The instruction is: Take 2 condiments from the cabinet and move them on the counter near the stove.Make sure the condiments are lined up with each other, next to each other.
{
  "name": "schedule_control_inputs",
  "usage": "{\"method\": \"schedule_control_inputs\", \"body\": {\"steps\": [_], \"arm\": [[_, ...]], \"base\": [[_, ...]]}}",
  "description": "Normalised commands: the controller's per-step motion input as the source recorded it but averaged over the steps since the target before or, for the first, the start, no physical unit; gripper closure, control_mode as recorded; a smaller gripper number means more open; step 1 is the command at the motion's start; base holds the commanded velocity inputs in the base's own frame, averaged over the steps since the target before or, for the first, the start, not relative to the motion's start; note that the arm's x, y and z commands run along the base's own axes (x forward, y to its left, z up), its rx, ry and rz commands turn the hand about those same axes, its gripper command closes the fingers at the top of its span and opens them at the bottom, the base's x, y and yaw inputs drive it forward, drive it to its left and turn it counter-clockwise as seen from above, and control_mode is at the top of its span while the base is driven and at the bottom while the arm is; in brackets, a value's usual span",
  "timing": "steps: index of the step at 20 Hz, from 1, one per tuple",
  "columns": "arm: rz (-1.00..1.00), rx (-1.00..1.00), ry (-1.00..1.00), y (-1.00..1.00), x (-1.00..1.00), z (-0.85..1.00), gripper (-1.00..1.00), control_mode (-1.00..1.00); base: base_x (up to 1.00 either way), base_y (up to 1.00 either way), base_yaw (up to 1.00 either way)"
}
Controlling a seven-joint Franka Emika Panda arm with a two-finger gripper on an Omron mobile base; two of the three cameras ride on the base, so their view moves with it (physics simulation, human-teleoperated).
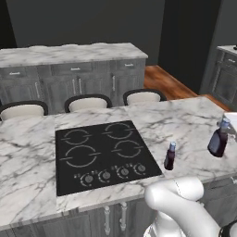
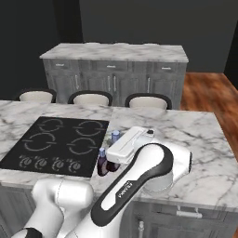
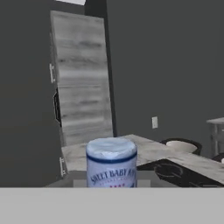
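The arm bends low over the bench (image 1: 28,152), right of the stove (image 1: 104,155), with the tool (image 2: 113,163) held level near the front edge. The tool is clamped on one bottle (image 2: 115,137), whose blue cap (image 3: 111,151) sits directly before the hand camera. The second bottle (image 1: 170,156) stands upright just beside the stove's right edge, close to the held one.

**Object count, island counter and surroundings**

Sauce bottles: 2, one standing just right of the cooktop (image 1: 170,156), the other further right near the counter edge (image 1: 218,139). Cooktop (image 1: 104,155): 1, with 4 ring burners and 4 front knobs. Stools along the far side of the island counter (image 1: 28,180): 3 visible (image 1: 88,102). Base cabinet run behind (image 1: 69,69): 1. Grey wood-grain cabinet doors (image 3: 83,78): several.
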Motion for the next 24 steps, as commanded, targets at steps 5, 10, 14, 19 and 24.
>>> {"method": "schedule_control_inputs", "body": {"steps": [5,10,14,19,24], "arm": [[-0.09,0.00,0.00,0.00,0.31,-0.42,1.00,-1.00],[-0.02,-0.02,0.00,0.00,0.24,-0.40,1.00,-1.00],[0.00,-0.05,0.00,0.00,0.18,-0.27,1.00,-1.00],[0.00,-0.06,0.00,0.00,0.19,-0.20,1.00,-1.00],[-0.01,-0.05,0.00,0.09,0.31,-0.31,1.00,-1.00]], "base": [[0.00,0.00,0.00],[0.00,0.00,0.00],[0.00,0.00,0.00],[0.00,0.00,0.00],[0.00,0.00,0.00]]}}
